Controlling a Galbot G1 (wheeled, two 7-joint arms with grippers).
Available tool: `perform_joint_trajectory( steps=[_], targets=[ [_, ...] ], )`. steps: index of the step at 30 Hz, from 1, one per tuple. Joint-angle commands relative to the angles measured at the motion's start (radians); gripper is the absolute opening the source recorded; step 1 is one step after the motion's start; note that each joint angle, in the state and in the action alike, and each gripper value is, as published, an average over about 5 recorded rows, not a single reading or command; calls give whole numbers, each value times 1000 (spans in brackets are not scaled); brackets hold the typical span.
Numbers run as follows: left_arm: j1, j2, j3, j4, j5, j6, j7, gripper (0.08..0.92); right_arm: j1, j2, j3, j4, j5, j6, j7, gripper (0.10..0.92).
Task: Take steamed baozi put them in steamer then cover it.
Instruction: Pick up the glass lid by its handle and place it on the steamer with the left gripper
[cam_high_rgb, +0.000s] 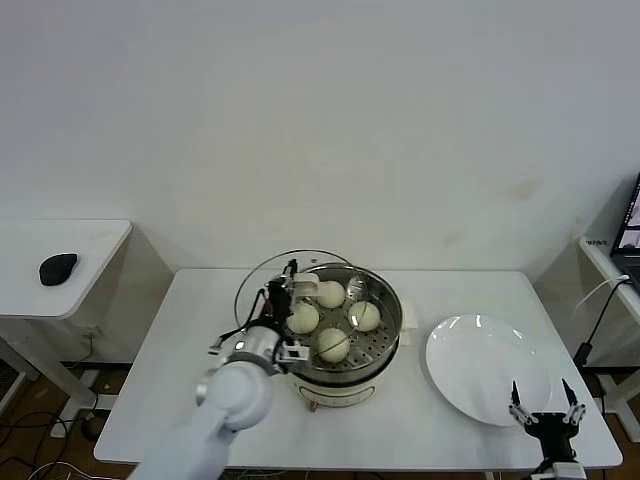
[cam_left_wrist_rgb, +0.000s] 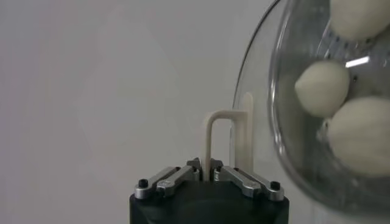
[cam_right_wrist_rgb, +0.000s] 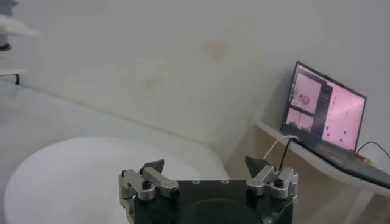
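Left gripper (cam_left_wrist_rgb: 210, 175) pinches the cover's (cam_high_rgb: 272, 283) cream handle (cam_left_wrist_rgb: 226, 141), holding the glass tilted over the steamer's (cam_high_rgb: 345, 372) left rim. Four baozi (cam_high_rgb: 333, 344) sit on the perforated tray. Right gripper (cam_high_rgb: 544, 408), fingers spread, idles by the white plate (cam_high_rgb: 485, 370) (near edge). Mouse (cam_high_rgb: 57, 268) on side table (cam_high_rgb: 70, 300); laptop (cam_right_wrist_rgb: 326, 109) at right. No legible writing.

1. Four steamed baozi (cam_high_rgb: 333, 344) lie in the steamer, at the middle of the table.
2. One steamer (cam_high_rgb: 385, 352).
3. One cover (cam_high_rgb: 262, 275), the glass lid at the steamer's left rim.
4. One white plate (cam_high_rgb: 470, 380), right of the steamer.
5. Two grippers: left gripper (cam_high_rgb: 283, 296), right gripper (cam_high_rgb: 545, 408).
6. One black mouse (cam_high_rgb: 57, 268), far left.
7. One laptop (cam_right_wrist_rgb: 326, 109), far right.
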Motion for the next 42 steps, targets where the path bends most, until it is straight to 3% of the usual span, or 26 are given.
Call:
perform_joint_trajectory(
  steps=[1,42],
  targets=[
    [-49,-153,88,74,135,20,39,154,5,8,-13,-21,-17,7,4,823],
    [8,-200,75,129,209,-25,20,160,5,4,-46,-43,-23,11,4,823]
  ],
)
